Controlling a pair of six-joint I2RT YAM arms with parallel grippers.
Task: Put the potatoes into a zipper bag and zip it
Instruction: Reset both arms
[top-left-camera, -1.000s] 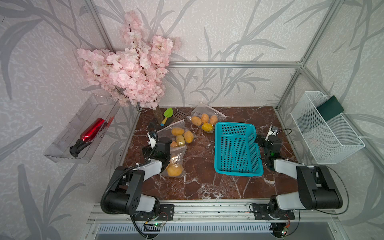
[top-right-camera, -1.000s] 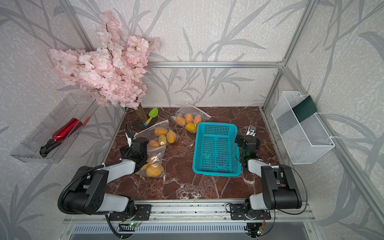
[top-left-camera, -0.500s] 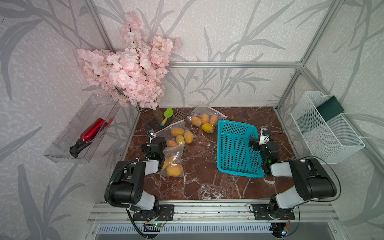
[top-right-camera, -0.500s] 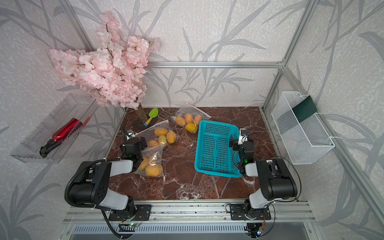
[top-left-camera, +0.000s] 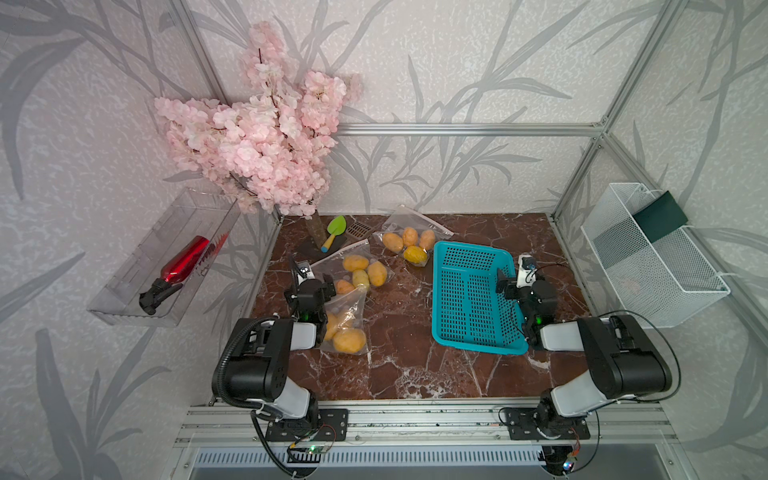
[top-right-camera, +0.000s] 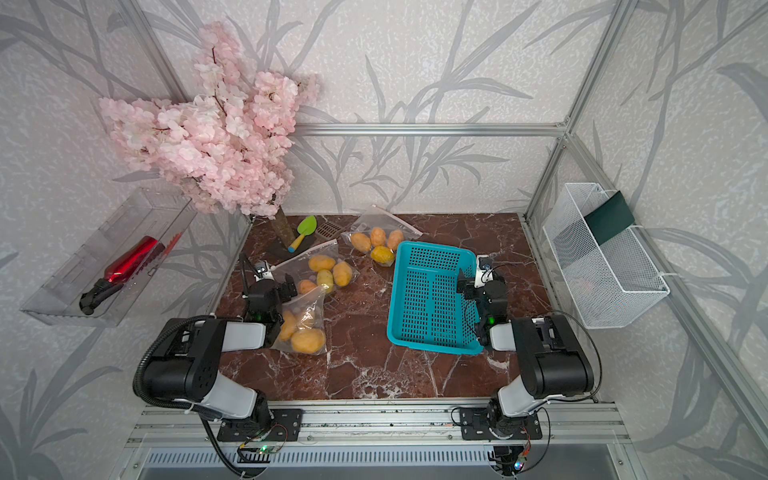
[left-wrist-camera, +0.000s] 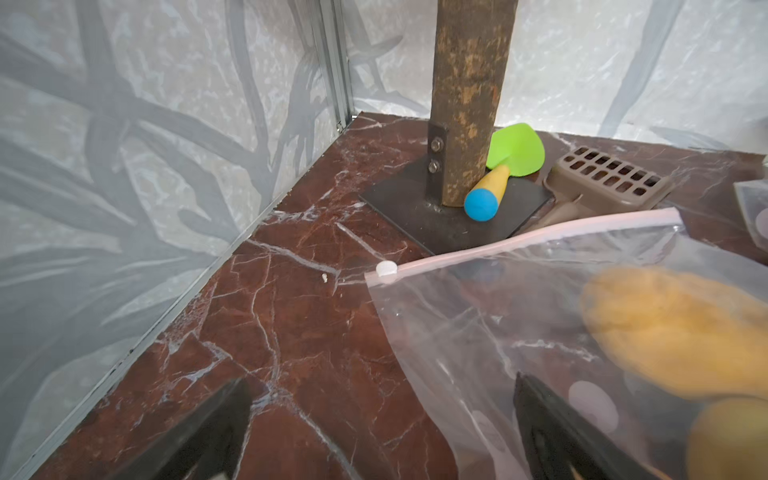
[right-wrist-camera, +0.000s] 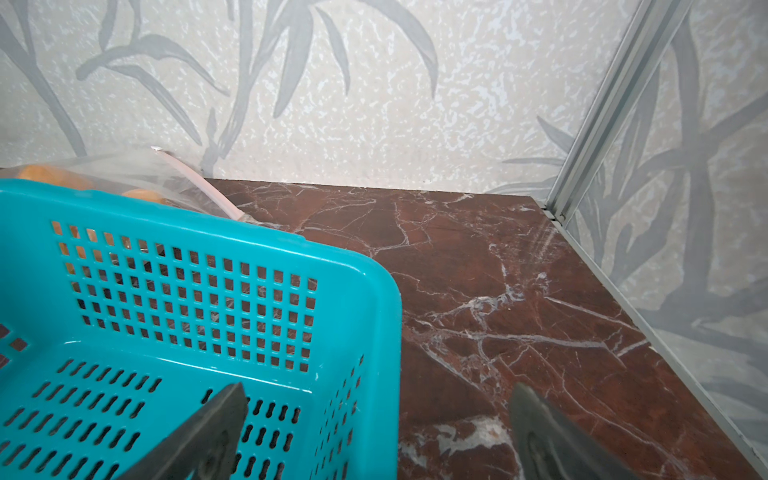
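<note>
Three clear zipper bags lie on the marble table, each holding potatoes: one at the back (top-left-camera: 409, 243), one in the middle (top-left-camera: 361, 268), and one nearest the front left (top-left-camera: 347, 328). My left gripper (top-left-camera: 311, 286) stands open low beside the middle and front bags. In the left wrist view the gripper (left-wrist-camera: 380, 424) has the bag's side edge between its fingers, with the pink zipper strip and white slider (left-wrist-camera: 386, 269) ahead and blurred potatoes (left-wrist-camera: 673, 328) inside. My right gripper (top-left-camera: 513, 280) is open and straddles the right wall of the teal basket (right-wrist-camera: 208, 291).
The teal basket (top-left-camera: 473, 299) is empty and sits skewed at the right of the middle. The blossom tree's trunk and base plate (left-wrist-camera: 465, 104), a green toy shovel (top-left-camera: 334, 230) and a brown scoop (top-left-camera: 359, 228) stand at the back left. Walls close in on both sides.
My right gripper has moved left onto the basket's right wall, and the basket has skewed. My left gripper has shifted slightly back beside the bags. Both stay open.
</note>
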